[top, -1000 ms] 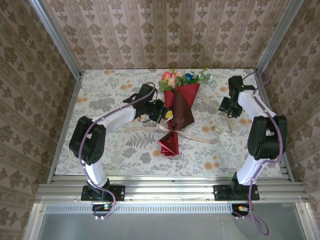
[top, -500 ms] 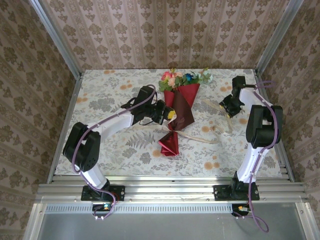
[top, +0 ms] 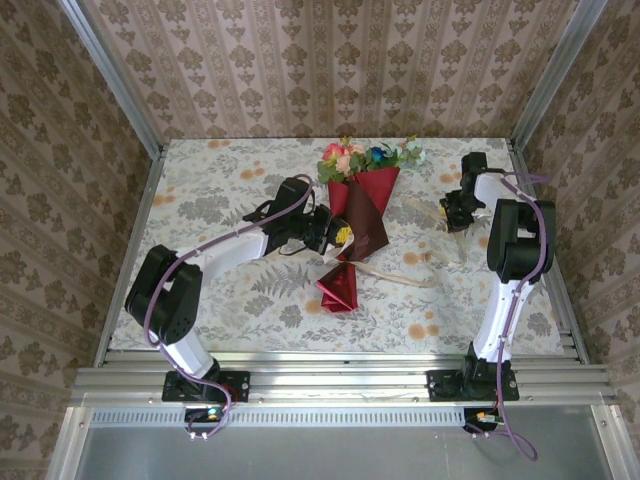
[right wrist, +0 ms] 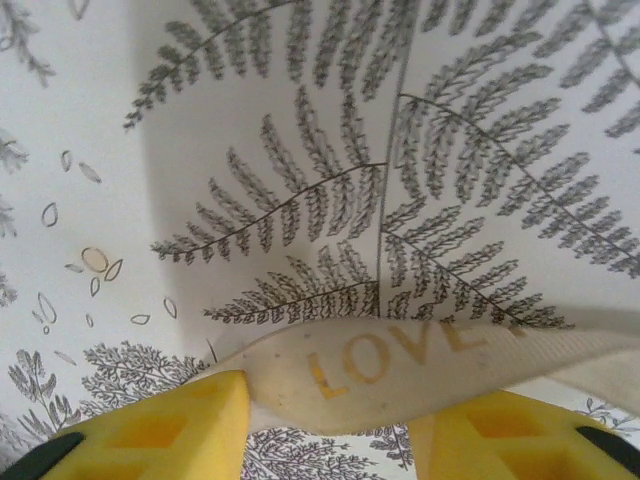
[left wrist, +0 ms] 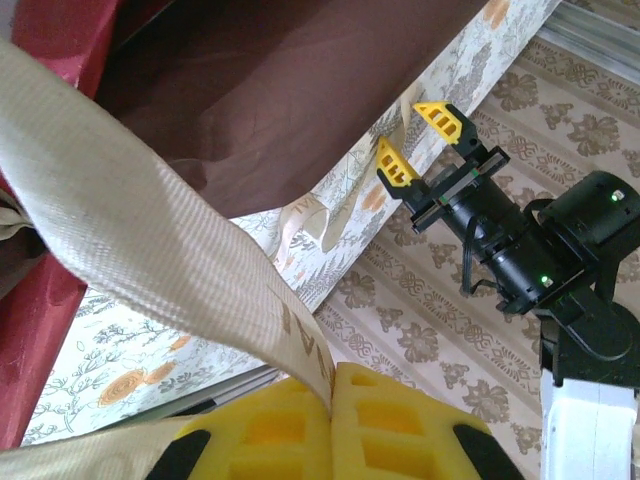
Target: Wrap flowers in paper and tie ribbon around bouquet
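At the middle of the bench [top: 200,290] the bouquet [top: 358,205] lies wrapped, blooms toward the top of the frame. Our left hand [top: 335,233] is clamped on the ribbon [top: 395,275] just beside the paper [top: 372,228]. At the right, our right hand [top: 455,212] has its fingers apart with the ribbon's printed end lying across the gap, unpinched. We judge it should close squarely there, then pull taut against the left's hold.
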